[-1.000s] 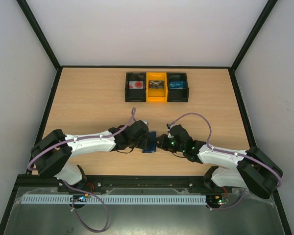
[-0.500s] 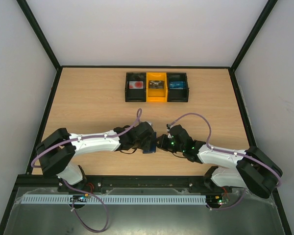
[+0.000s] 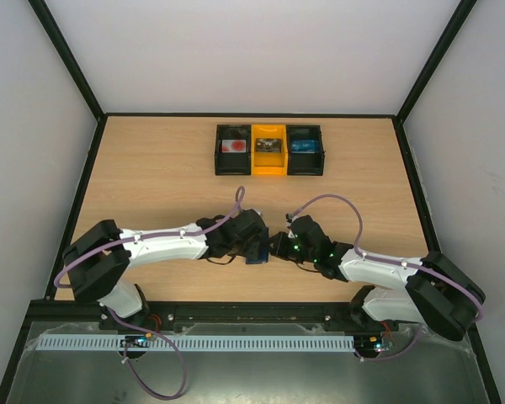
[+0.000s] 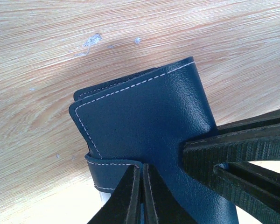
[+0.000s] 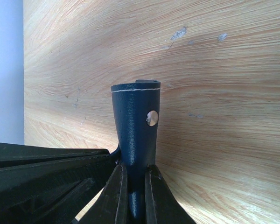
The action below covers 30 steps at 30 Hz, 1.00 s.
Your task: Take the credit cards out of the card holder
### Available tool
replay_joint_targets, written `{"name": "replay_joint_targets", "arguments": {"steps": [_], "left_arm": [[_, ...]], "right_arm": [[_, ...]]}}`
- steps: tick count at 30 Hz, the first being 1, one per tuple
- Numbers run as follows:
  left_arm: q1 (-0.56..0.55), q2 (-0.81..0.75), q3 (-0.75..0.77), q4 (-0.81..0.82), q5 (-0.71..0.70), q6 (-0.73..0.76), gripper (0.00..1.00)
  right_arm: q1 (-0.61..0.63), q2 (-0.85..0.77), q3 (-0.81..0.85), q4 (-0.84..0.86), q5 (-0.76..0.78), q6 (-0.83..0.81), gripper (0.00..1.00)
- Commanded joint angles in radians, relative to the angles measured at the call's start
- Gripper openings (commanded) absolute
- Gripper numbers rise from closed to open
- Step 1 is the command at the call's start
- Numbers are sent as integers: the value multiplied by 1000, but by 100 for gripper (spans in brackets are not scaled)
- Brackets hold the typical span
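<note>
My left hand (image 4: 141, 173) is closed, its two fingers pressed together on the small tab (image 4: 113, 164) at the lower left edge of the card holder (image 4: 149, 121). My right hand (image 5: 136, 171) grips the same card holder (image 5: 134, 122) by its edge, the dark navy leather pinched between the fingers and rising towards the middle of the right wrist view, a silver snap (image 5: 152, 117) showing on its side. From above, the card holder (image 3: 256, 251) sits at the lower centre of the frame, between my two hands over the wooden surface (image 3: 160, 172); I cannot tell whether it touches the wood. Three boxes (image 3: 269, 150), black, yellow and black, stand in a row at the upper centre, well apart from it.
</note>
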<state>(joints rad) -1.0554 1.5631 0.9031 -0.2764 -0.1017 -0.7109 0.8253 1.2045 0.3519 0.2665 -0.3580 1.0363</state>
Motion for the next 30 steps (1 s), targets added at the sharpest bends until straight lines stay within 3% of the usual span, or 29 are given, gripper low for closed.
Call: {"name": "replay_joint_targets", "arguments": {"steps": [1, 21, 30], "left_arm": [[-3, -34, -13, -64, -36, -20, 2], [9, -159, -97, -45, -3, -63, 2], [27, -249, -133, 44, 76, -88, 2]], "right_arm": [[4, 1, -11, 8, 58, -31, 2], [4, 79, -19, -15, 147, -72, 2], [4, 12, 57, -215, 205, -116, 37]]}}
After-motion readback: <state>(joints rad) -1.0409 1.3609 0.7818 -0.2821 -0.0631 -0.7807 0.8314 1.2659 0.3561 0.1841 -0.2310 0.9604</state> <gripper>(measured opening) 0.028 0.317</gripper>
